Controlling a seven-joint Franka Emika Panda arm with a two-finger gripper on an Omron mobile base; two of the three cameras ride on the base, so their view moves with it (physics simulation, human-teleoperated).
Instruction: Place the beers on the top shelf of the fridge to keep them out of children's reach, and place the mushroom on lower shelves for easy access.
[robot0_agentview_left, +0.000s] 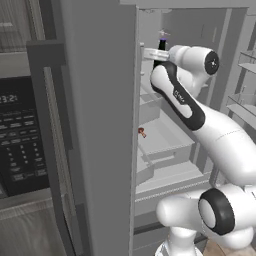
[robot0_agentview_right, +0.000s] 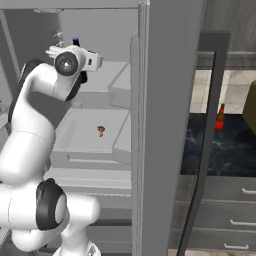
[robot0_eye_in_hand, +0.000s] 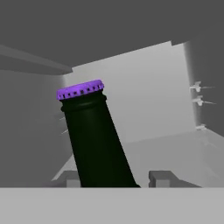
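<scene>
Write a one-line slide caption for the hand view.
Dark green bottle with purple cap between the gripper fingertips, inside the pale grey fridge.

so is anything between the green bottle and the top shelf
Nothing visible. The green beer bottle sits between the end effector fingertips, already inside the open fridge, with bare top shelf ahead of it.

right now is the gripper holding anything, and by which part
The gripper holds the dark green bottle with the purple cap, gripped high on its body, with the neck and cap free above the fingers.
</scene>
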